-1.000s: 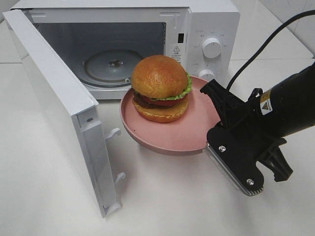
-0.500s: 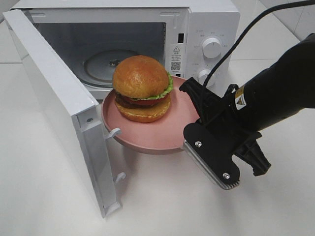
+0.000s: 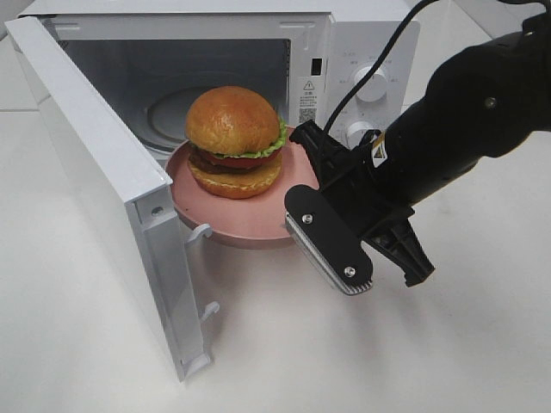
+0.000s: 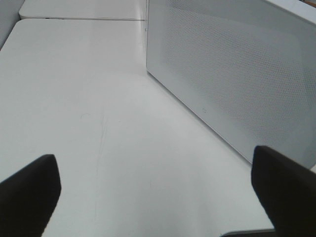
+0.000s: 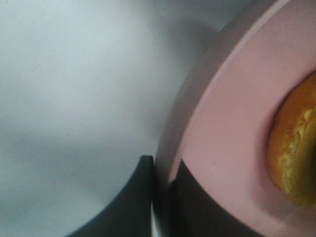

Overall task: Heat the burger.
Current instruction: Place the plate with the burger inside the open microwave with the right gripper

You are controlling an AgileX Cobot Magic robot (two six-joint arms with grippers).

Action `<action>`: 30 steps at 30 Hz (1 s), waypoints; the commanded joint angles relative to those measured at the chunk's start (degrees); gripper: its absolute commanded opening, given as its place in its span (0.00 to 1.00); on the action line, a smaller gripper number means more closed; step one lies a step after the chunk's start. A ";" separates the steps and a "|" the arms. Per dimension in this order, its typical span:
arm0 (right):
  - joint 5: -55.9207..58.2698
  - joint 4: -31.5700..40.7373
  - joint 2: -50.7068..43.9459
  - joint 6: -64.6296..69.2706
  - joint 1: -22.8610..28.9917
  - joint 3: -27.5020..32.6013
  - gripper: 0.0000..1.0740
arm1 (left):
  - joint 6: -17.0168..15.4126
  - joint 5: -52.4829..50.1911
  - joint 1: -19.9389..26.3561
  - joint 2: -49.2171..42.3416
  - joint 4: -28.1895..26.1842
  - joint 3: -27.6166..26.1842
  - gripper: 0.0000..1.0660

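Tracking the last second, we see the pink plate travel from in front of the control knobs leftward and away from the near edge of the desk, so that its far rim now sits at the mouth of the microwave. The burger rides upright on the plate, slightly toward its far side, and has kept its place on the plate through the move; nothing has slid or tipped. The right gripper is pinching the plate's near-right rim, one finger over the lip and the other beneath it, as the right wrist view confirms, and the plate hangs clear of the desk. The microwave stands along the far edge of the desk, its door swung wide toward the left edge, and the glass turntable shows behind the bun. The left gripper hovers spread and empty over bare desk just outside the door. We judge the loading step to be about halfway: the plate is lined up with the opening but not yet inside. The next stretch seems to call for a level push inward, keeping the tall bun under the cavity's roof, before lowering onto the turntable; a one-sided rim grip could let the plate sag.
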 commanded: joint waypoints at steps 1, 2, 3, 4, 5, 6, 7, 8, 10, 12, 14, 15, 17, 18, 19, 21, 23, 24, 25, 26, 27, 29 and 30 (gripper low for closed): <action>-2.23 0.23 0.86 0.80 0.11 -2.75 0.00 | 0.06 -0.69 -0.29 -0.92 -0.29 0.11 0.93; -2.23 0.23 1.72 0.97 0.11 -3.90 0.00 | 0.06 -0.69 -0.29 -0.92 -0.29 0.11 0.93; -2.23 0.23 1.72 0.97 0.11 -3.90 0.00 | 0.06 -0.69 -0.29 -0.92 -0.29 0.11 0.93; -2.06 0.23 2.58 1.15 0.11 -4.87 0.00 | 0.06 -0.69 -0.29 -0.92 -0.29 0.11 0.93; -2.06 0.23 2.58 1.15 0.11 -4.87 0.00 | 0.06 -0.69 -0.29 -0.92 -0.29 0.11 0.93; -1.89 0.17 2.98 1.32 0.11 -5.39 0.00 | 0.06 -0.69 -0.29 -0.92 -0.29 0.11 0.93; -1.20 0.17 3.95 1.60 0.11 -6.47 0.00 | 0.06 -0.69 -0.29 -0.92 -0.29 0.11 0.93; -1.20 0.17 3.95 1.60 0.11 -6.47 0.00 | 0.06 -0.69 -0.29 -0.92 -0.29 0.11 0.93; -0.23 0.17 5.39 1.89 0.11 -8.37 0.00 | 0.06 -0.69 -0.29 -0.92 -0.29 0.11 0.93; 0.06 0.06 6.19 1.95 0.11 -9.45 0.00 | 0.06 -0.69 -0.29 -0.92 -0.29 0.11 0.93; 0.11 0.06 6.88 1.95 0.11 -10.37 0.00 | 0.06 -0.69 -0.29 -0.92 -0.29 0.11 0.93; 0.11 0.00 7.28 1.95 0.11 -10.83 0.00 | 0.06 -0.69 -0.29 -0.92 -0.29 0.11 0.93; 0.23 0.00 7.91 1.95 0.11 -11.80 0.00 | 0.06 -0.69 -0.29 -0.92 -0.29 0.11 0.93; 0.29 -0.06 8.25 1.95 0.11 -12.32 0.00 | 0.06 -0.69 -0.29 -0.92 -0.29 0.11 0.93; 0.29 -0.06 8.25 1.95 0.11 -12.32 0.00 | 0.06 -0.69 -0.29 -0.92 -0.29 0.11 0.93; 0.46 -0.06 9.00 2.06 0.11 -13.41 0.00 | 0.06 -0.69 -0.29 -0.92 -0.29 0.11 0.93; 0.52 -0.06 10.14 2.06 0.11 -14.90 0.00 | 0.06 -0.69 -0.29 -0.92 -0.29 0.11 0.93; 0.52 -0.06 10.14 2.06 0.11 -14.90 0.00 | 0.06 -0.69 -0.29 -0.92 -0.29 0.11 0.93; 0.52 -0.11 10.66 2.06 0.11 -15.70 0.00 | 0.06 -0.69 -0.29 -0.92 -0.29 0.11 0.93; 0.52 -0.11 10.66 2.06 0.11 -15.70 0.00 | 0.06 -0.69 -0.29 -0.92 -0.29 0.11 0.93; 0.52 -0.57 11.17 2.06 0.11 -16.39 0.00 | 0.06 -0.69 -0.29 -0.92 -0.29 0.11 0.93; 0.52 -1.03 11.34 2.23 0.11 -16.62 0.00 | 0.06 -0.69 -0.29 -0.92 -0.29 0.11 0.93; 0.52 -2.41 11.75 3.38 0.11 -17.19 0.00 | 0.06 -0.69 -0.29 -0.92 -0.29 0.11 0.93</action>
